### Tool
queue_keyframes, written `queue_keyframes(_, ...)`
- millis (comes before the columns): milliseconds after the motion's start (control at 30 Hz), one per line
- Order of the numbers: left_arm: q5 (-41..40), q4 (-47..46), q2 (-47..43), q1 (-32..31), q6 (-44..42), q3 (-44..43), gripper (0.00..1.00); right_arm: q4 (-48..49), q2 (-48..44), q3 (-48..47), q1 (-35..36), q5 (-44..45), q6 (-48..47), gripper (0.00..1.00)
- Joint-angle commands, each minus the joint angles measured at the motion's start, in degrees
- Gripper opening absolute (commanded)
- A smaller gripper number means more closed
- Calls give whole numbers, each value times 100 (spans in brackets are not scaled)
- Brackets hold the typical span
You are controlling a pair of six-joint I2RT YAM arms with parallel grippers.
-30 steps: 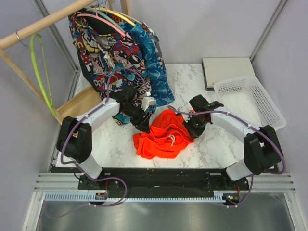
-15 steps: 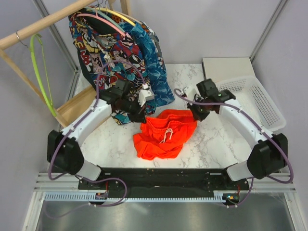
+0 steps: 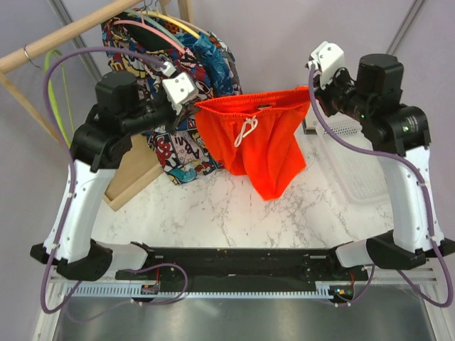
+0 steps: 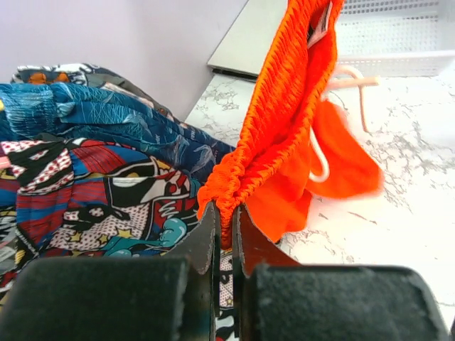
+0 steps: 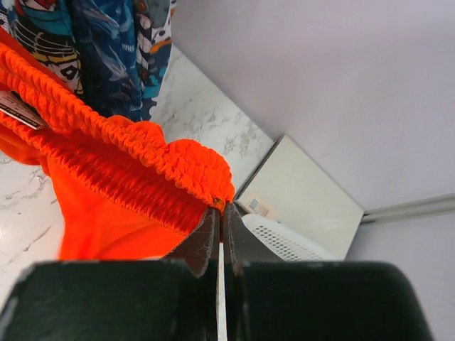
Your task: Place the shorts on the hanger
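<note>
**Shorts Stretched Between Both Arms, Hanger Off to the Left**

The shorts (image 3: 263, 138) were held up in the air, well to the right of the hanger (image 3: 50, 85); the waistband was pulled roughly level and the legs dangled below it. The waistband's long axis ran left to right, one end pointing roughly toward the hanger. The left gripper (image 4: 226, 213) had its jaws pinched nearly closed on the waistband end nearer the hanger; the right gripper (image 5: 220, 211) was clamped as tightly on the end farther from it (each wrist view showed only a thin fold of fabric between the fingers). The hanger hung from the wooden rail (image 3: 64, 34), partly hidden behind the left arm. The coming move seemed to turn on this: the left arm was nearer the hanger, so the shorts would likely need carrying toward it, that end leading; the comic-print garment (image 3: 178, 149), hanging between hanger and shorts, looked a possible snag.
</note>
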State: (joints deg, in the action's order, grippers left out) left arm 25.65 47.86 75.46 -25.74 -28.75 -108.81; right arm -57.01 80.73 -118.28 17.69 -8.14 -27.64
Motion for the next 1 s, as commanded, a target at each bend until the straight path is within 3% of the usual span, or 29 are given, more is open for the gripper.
queue_keyframes(0, 351, 522, -820, -54, -456, 192, 2, -872, -548, -443, -20, -194, -610, 0)
queue_keyframes(133, 853, 926, -1365, -81, -359, 738, 2, -1336, -1462, 427, -20, -809, -1225, 0)
queue_keyframes(233, 1073, 1208, -1656, -125, -236, 1028, 2, -1881, -1954, 858, -12, -1502, -1261, 0)
queue_keyframes(367, 1188, 1445, -1833, -142, -210, 1485, 2, -1857, -2412, 1867, -12, -1743, -1034, 0)
queue_keyframes(500, 856, 1429, -1649, -151, -113, 2256, 2, -1639, -2220, 2596, -20, -1639, -937, 0)
queue_keyframes(567, 513, 1175, -1430, -142, -69, 2565, 2, -946, -2106, 3193, -20, -1315, -893, 0)
queue_keyframes(633, 354, 885, -1298, -142, -95, 3075, 2, -314, -1965, 3521, -12, -988, -866, 0)
queue_keyframes(767, -139, -195, -1008, -133, -306, 3989, 2, 24, -1307, 4258, 59, -1005, -875, 0)
queue_keyframes(967, 353, -101, -858, -212, -1001, 5167, 3, -248, -1182, 5462, 796, -918, -998, 0)
